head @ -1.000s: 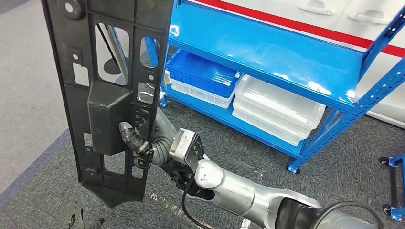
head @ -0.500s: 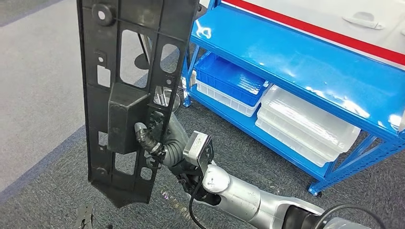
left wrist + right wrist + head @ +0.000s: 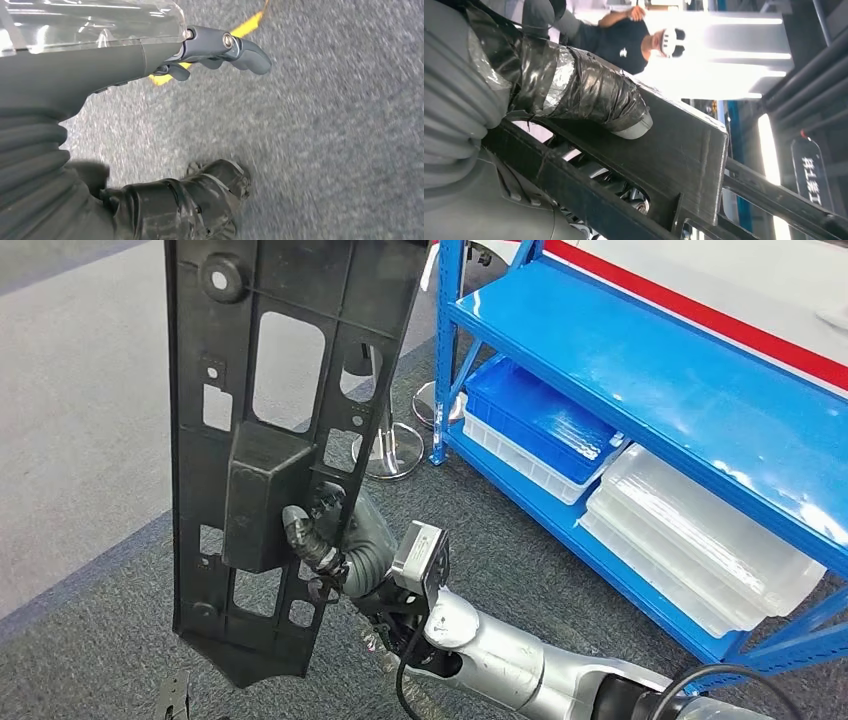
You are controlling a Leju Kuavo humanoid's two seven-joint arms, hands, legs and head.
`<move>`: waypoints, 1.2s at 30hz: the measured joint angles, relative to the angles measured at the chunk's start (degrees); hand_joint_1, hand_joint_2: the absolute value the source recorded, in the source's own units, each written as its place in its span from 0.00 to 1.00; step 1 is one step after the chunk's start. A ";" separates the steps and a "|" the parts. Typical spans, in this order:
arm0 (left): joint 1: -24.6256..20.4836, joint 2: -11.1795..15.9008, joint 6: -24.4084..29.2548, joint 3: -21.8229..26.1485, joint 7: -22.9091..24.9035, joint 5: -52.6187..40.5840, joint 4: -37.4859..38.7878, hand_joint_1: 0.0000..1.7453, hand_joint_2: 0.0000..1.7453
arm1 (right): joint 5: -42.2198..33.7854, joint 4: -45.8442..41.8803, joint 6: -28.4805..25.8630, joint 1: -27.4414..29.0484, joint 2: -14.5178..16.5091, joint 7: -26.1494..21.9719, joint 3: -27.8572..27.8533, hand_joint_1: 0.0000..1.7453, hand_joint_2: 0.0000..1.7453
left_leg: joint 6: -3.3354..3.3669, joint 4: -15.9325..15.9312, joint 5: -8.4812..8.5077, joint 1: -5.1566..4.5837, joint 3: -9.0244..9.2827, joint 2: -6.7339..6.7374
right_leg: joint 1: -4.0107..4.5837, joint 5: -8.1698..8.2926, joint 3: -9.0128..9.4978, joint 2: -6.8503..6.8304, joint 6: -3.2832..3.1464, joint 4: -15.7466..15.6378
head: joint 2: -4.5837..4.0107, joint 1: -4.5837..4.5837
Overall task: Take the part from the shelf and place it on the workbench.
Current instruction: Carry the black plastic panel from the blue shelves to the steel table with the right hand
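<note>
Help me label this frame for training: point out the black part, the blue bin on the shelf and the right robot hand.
black part (image 3: pixel 265 390): head view, on its upper ribbed panel.
blue bin (image 3: pixel 540 420): head view, on its floor.
right robot hand (image 3: pixel 325 545): head view, on the taped fingers gripping the part.

R arm reaches fwd-left, right hand (image 3: pixel 318 545) gripping the part (image 3: pixel 270 440) upright; left hand (image 3: pixel 150 125) hangs, fingers apart.
</note>
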 joint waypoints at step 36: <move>-0.67 1.97 -6.50 -0.12 -0.37 -12.50 -0.68 0.00 1.00 | -1.00 0.33 2.90 2.59 -0.25 -0.37 -0.42 1.00 1.00 | 0.59 -1.08 0.18 1.46 1.32 -4.62 | -0.45 -5.53 -6.84 6.52 1.28 13.83 | 0.00 -0.27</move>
